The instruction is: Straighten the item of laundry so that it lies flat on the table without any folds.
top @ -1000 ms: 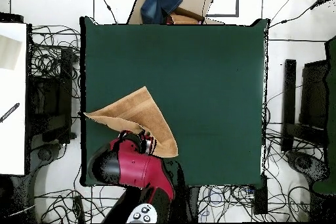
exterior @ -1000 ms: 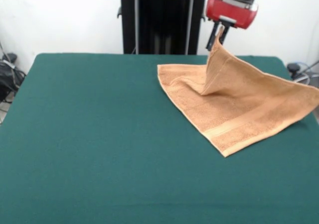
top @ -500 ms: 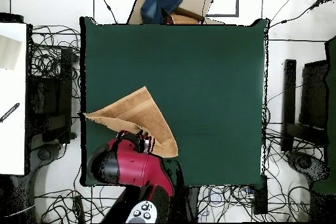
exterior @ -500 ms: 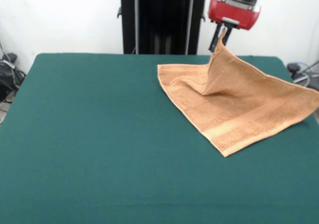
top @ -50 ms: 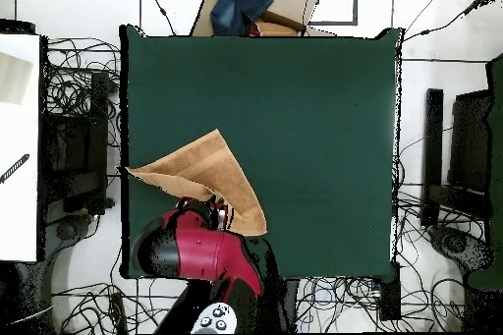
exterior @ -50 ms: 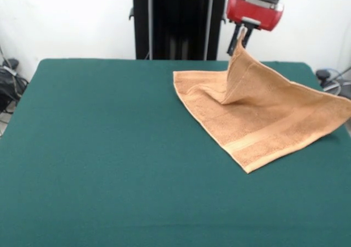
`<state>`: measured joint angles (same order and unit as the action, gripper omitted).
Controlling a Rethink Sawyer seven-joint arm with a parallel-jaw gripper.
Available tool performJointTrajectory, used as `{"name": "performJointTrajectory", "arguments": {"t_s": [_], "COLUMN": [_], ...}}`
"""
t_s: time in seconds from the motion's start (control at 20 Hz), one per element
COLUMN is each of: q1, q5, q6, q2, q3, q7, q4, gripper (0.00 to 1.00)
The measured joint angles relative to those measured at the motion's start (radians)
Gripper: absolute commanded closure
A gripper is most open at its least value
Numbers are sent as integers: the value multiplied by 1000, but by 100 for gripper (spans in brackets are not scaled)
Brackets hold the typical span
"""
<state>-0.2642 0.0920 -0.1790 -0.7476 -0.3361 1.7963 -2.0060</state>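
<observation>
A green table (exterior @ -50 ms: 109,148) stands before a white wall, bare to the left of the gripper. The gripper (exterior @ -50 ms: 241,37) is closed on a pinch of the towel (exterior @ -50 ms: 258,115), lifting it into a peak. Below and to the right of the gripper the rest of the towel slopes down, its right corner past the table edge.

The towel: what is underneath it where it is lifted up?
Only green table shows around the towel. The gripper holds one corner raised, but the tented cloth hides whatever lies beneath.
</observation>
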Motion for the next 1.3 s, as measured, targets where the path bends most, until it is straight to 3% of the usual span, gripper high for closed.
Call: {"name": "performJointTrajectory", "arguments": {"t_s": [0.5, 1.3], "q1": [-68, -39], "q5": [0, 1], "q6": [57, 255], "q2": [-4, 119], "q3": [1, 65], "q7": [0, 0], "q4": [-65, -159], "gripper": [100, 100]}}
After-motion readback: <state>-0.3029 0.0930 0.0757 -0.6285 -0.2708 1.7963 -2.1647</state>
